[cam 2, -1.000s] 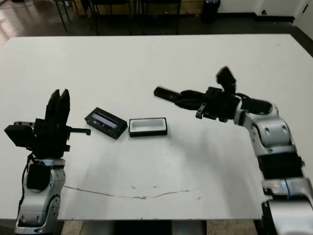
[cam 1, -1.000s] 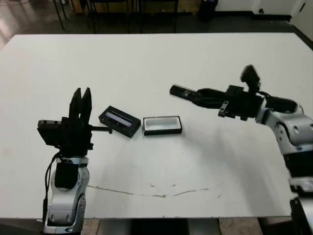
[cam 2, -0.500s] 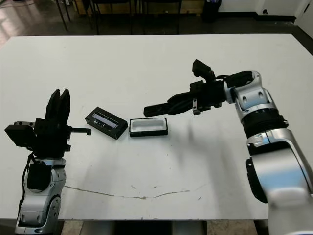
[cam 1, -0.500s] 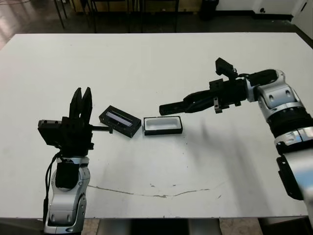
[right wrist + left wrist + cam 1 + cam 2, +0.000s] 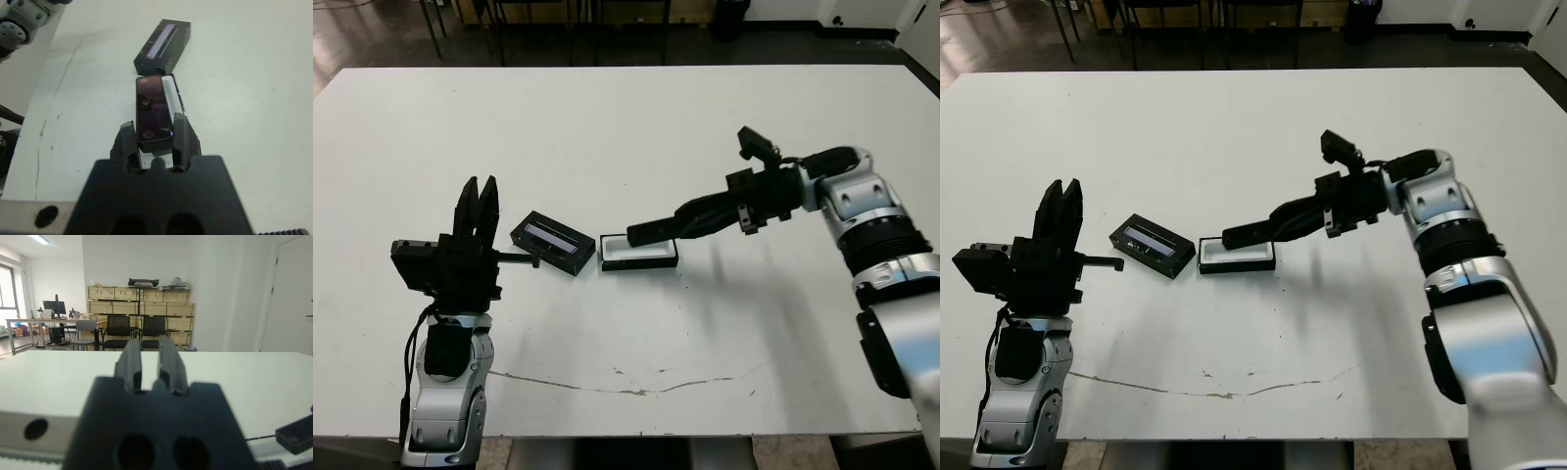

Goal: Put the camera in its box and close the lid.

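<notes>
My right gripper (image 5: pixel 690 213) is shut on the camera (image 5: pixel 651 232), a glossy black bar with purple glints (image 5: pixel 150 105). It holds the camera low over the box (image 5: pixel 641 255), a white-lined black tray, roughly along the box's length. In the right wrist view the camera covers most of the box (image 5: pixel 168 84). The lid (image 5: pixel 553 242) lies outer face up just left of the box, its pale strip showing (image 5: pixel 164 44). My left gripper (image 5: pixel 477 188) stands upright left of the lid, its fingers (image 5: pixel 131 360) slightly apart with nothing between them.
A thin brown stain line (image 5: pixel 607 384) runs across the white table (image 5: pixel 607 127) near its front edge. Chairs (image 5: pixel 117 333) and shelves of wooden boxes stand beyond the far edge.
My right arm has swung leftward and down, carrying the camera from above the table right of the box to just over the box. The left arm, lid and box have not moved.
</notes>
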You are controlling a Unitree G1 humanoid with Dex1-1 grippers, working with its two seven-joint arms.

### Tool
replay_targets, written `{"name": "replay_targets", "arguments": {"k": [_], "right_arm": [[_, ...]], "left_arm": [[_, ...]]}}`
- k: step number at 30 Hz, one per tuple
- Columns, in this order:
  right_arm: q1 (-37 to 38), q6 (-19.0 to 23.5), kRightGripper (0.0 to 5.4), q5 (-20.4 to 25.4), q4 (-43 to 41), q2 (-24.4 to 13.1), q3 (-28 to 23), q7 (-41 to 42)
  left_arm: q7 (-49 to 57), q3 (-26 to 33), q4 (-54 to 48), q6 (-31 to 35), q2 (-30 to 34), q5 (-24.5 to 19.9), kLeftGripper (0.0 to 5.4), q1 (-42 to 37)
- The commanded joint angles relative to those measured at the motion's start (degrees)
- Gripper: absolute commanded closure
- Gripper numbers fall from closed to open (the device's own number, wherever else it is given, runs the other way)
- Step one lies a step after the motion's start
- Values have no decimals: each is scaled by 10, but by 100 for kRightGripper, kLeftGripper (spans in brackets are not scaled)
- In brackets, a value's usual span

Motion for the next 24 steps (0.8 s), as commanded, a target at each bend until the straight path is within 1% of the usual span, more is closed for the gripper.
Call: {"name": "replay_targets", "arguments": {"k": [1, 3, 9, 16, 20, 24], "right_arm": [[8, -8, 540, -22, -3, 4, 6, -18], [11, -9, 540, -33, -10, 4, 10, -27], [14, -35, 540, -53, -12, 8, 17, -36], [20, -49, 540, -59, -18, 12, 16, -48], [19, -44, 540, -59, -16, 13, 13, -55], [21, -53, 540, -60, -14, 15, 13, -58]], "left_arm": [[0, 1, 4, 11, 5, 5, 540, 5], [1, 1, 4, 10, 4, 4, 540, 6], [-1, 1, 6, 6, 2, -1, 540, 6], [0, 3, 7, 4, 3, 0, 540, 8], [3, 3, 5, 7, 3, 4, 540, 9], [2, 3, 3, 9, 4, 5, 540, 9]]}}
